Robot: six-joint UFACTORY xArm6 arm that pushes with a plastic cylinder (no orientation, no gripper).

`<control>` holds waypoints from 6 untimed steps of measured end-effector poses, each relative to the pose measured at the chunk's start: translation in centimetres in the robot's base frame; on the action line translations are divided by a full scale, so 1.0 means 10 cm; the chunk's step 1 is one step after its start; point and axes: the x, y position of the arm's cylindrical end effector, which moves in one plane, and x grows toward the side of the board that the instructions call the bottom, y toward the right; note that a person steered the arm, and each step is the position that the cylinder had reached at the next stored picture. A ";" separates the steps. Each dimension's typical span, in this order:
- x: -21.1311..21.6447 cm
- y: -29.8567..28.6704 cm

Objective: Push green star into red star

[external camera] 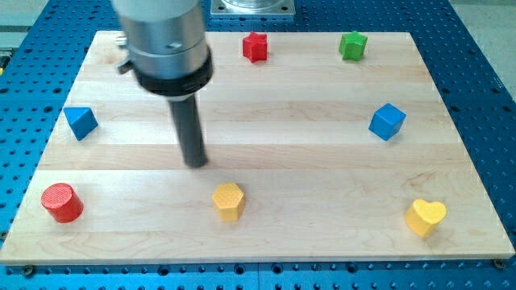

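Observation:
The green star sits near the view's top right of the wooden board. The red star sits near the top centre, well apart from the green star and to its left. My tip rests on the board at centre left, far below and left of both stars. It touches no block. The nearest block to it is the yellow hexagon just below and to its right.
A blue triangle lies at the left edge, a red cylinder at bottom left, a yellow hexagon at bottom centre, a yellow heart at bottom right, a blue cube at right. The arm's wide grey body hangs over the top left.

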 end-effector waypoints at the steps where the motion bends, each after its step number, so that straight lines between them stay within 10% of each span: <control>1: -0.52 0.68; 6: -2.35 3.39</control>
